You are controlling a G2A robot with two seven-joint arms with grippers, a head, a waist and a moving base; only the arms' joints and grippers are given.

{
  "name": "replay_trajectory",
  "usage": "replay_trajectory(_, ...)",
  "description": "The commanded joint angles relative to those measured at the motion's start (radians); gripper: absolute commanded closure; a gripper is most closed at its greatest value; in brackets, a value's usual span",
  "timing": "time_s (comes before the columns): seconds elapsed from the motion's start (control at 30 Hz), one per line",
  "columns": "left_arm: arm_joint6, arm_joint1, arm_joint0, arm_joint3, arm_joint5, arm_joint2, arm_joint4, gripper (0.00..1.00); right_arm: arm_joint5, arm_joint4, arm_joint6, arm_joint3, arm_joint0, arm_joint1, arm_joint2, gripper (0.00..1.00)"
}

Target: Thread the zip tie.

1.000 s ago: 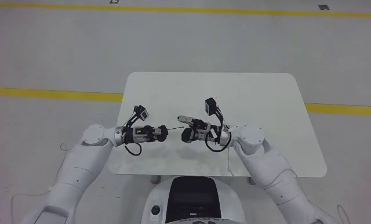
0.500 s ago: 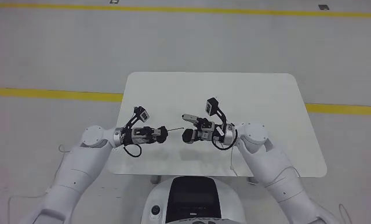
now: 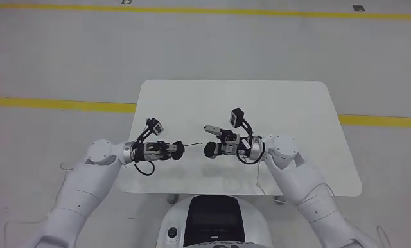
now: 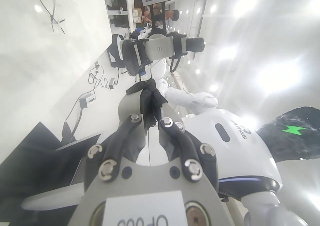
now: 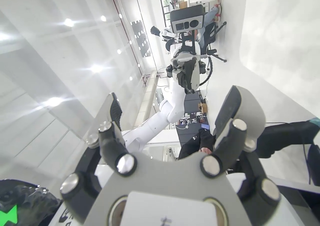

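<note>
A: Where is the zip tie [image 3: 191, 144]?

B: In the top view it is a thin dark line in the lower middle of the frame. It is held above the white table [image 3: 289, 106], over the table's lower left part. It runs almost level from left to right.

A: What holds it?

B: The left gripper [image 3: 178, 147], just left of the frame's centre, is clamped on the tie's left end. In the left wrist view its fingers [image 4: 130, 104] come together at the tips, with dark material pinched between them.

A: And the other arm?

B: The right gripper [image 3: 207, 140] sits just right of centre and faces the left one. It is spread wide and holds nothing. In the right wrist view the two fingertips stand far apart at the lower left and lower right, and the left gripper shows through the gap, farther off near the middle of the frame.

A: How close is the tie to that gap?

B: In the top view its free right end reaches the mouth of the spread fingers, close to the lower, dark one. Whether it touches either finger cannot be told. The two grippers are near each other but apart.
</note>
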Motion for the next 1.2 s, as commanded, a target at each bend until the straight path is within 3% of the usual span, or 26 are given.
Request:
replay_trajectory(0.0, -0.005, 0.001, 0.002, -0.001, 0.004, 0.0, -0.013, 1.0, -0.002, 0.005, 0.007, 0.0, 0.001, 0.001, -0.003, 0.0)
replay_trajectory(0.3, 0.017, 0.001, 0.005, -0.02, 0.008, 0.011, 0.001, 1.0, -0.012, 0.01, -0.001, -0.006, -0.002, 0.001, -0.006, 0.0)
replay_trajectory(0.63, -0.005, 0.01, 0.014, -0.042, 0.023, 0.027, -0.031, 1.0, -0.016, 0.045, 0.005, -0.005, -0.006, 0.008, -0.001, 0.0)
replay_trajectory(0.73, -0.005, 0.013, 0.012, -0.041, 0.022, 0.03, -0.036, 1.0, -0.013, 0.035, 0.004, -0.003, -0.002, 0.01, -0.006, 0.51)
replay_trajectory(1.0, -0.005, 0.013, 0.012, -0.041, 0.022, 0.03, -0.036, 1.0, -0.016, -0.009, -0.01, -0.007, 0.003, 0.016, -0.018, 0.66)
replay_trajectory(1.17, -0.005, 0.013, 0.012, -0.041, 0.022, 0.03, -0.036, 1.0, -0.018, -0.028, -0.018, -0.015, 0.002, 0.02, -0.023, 0.7)
